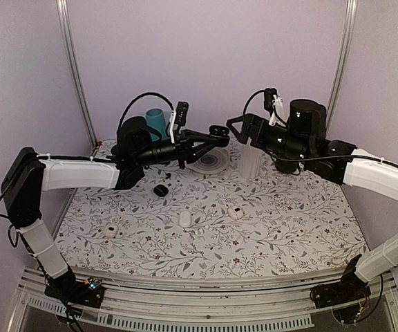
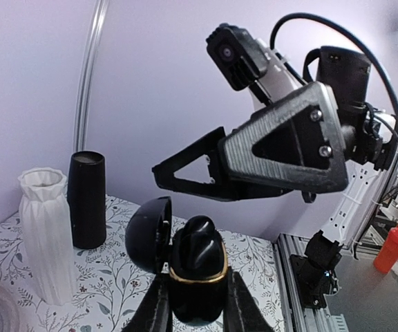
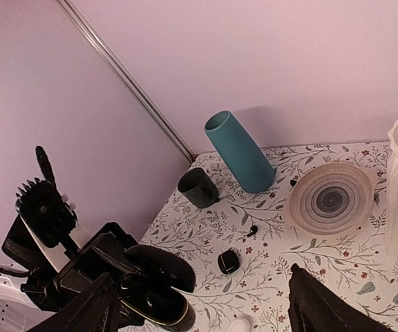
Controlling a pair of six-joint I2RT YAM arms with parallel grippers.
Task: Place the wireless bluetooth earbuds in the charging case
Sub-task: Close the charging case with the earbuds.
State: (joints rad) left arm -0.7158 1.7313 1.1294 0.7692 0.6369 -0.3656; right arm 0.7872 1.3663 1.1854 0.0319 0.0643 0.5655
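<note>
My left gripper [image 2: 197, 282] is shut on a black charging case [image 2: 197, 294] with a gold rim, held up above the table with its lid [image 2: 146, 235] swung open. A glossy black earbud [image 2: 197, 242] stands in the case, poking above the rim. Just above and beyond it, my right gripper [image 2: 188, 164] is open with nothing between its fingers. In the right wrist view the same case [image 3: 150, 301] lies between the wide-open fingers [image 3: 99, 311]. Another black earbud [image 3: 252, 229] lies on the cloth. From the top view, both grippers [image 1: 216, 135] [image 1: 235, 128] meet mid-table at the back.
A small black case [image 1: 161, 190] and three white cases [image 1: 111, 230] [image 1: 185, 218] [image 1: 235, 213] lie on the floral cloth. At the back stand a teal vase [image 3: 240, 152], black cup [image 3: 197, 187], ringed plate [image 3: 330, 199], white ribbed vase [image 2: 45, 235] and black cylinder [image 2: 87, 200].
</note>
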